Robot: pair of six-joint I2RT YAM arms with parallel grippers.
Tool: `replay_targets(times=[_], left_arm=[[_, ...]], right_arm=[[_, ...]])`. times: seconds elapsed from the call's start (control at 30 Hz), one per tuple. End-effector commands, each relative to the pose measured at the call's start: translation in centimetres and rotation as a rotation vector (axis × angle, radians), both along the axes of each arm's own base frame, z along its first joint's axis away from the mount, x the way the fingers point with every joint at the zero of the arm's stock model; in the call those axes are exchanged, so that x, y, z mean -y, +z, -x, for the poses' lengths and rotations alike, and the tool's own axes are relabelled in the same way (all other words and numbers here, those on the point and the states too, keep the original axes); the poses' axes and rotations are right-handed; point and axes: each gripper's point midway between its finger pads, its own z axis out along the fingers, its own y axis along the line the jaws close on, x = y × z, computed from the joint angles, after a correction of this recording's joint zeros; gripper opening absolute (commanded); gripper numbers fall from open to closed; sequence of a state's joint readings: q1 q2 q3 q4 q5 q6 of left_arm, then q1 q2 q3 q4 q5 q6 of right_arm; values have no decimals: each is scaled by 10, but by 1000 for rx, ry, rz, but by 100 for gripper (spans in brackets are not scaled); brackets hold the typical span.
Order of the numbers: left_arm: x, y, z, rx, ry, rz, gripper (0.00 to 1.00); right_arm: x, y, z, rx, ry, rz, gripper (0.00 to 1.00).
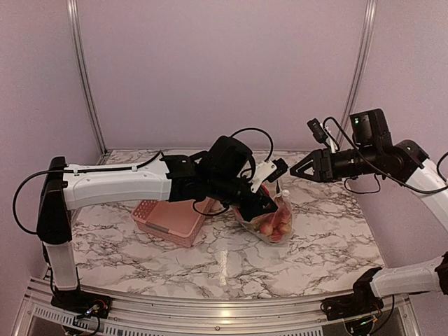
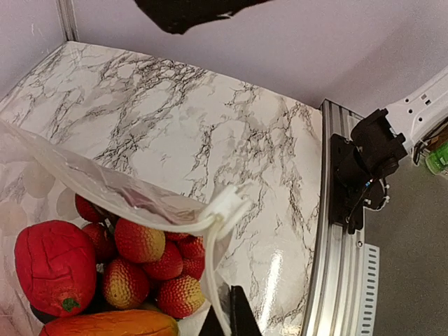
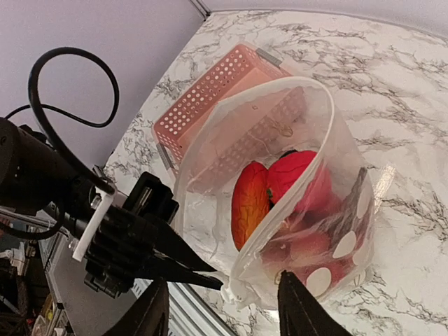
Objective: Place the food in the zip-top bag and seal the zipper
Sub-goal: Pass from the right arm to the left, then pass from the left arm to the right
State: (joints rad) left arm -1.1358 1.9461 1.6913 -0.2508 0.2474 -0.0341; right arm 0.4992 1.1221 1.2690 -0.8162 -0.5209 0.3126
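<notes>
The clear zip-top bag (image 1: 274,222) with white dots stands open on the marble table, right of the basket. Inside it I see a red tomato (image 2: 50,266), several strawberry-like pieces (image 2: 140,241) and an orange carrot-like piece (image 2: 112,324); the tomato (image 3: 294,171) and carrot (image 3: 250,199) also show in the right wrist view. My left gripper (image 2: 225,319) is shut on the zipper (image 2: 207,273) strip at the bag's corner, just below the white slider (image 2: 229,203). My right gripper (image 3: 227,311) is open and empty, above the bag's mouth. It shows in the top view (image 1: 294,171) up and right of the bag.
The pink lattice basket (image 1: 171,220) lies on the table just left of the bag, under the left arm; it also shows behind the bag in the right wrist view (image 3: 217,91). The table's metal front rail (image 2: 336,266) runs well clear of the bag.
</notes>
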Motion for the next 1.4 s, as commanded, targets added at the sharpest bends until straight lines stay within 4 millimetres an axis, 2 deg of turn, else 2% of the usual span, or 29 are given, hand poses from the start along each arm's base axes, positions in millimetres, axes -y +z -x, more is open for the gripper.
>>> replay_targets(times=[0.0,0.13,0.27,0.47,0.7,1.07,1.37], left_arm=[[3,78,8,-54,-33,204,0],[4,70,6,-94,-40,202,1],[1,69,-3,-98,-17,207,1],[-8,43,-23,-149,29,193,2],[-9,40,-36,-161,49,203,2],[-6,42,-38,-176,44,219,2],[-7,39,-40,-192,47,220,2]], right_arm=[[4,30,13,127,13,-96,54],[4,25,20,175,45,-104,55],[1,6,18,165,73,-72,47],[-5,-14,20,161,126,-59,44],[-14,-19,12,194,162,-65,43],[-19,-29,-12,213,139,-12,40],[-28,-25,-14,230,177,-53,30]])
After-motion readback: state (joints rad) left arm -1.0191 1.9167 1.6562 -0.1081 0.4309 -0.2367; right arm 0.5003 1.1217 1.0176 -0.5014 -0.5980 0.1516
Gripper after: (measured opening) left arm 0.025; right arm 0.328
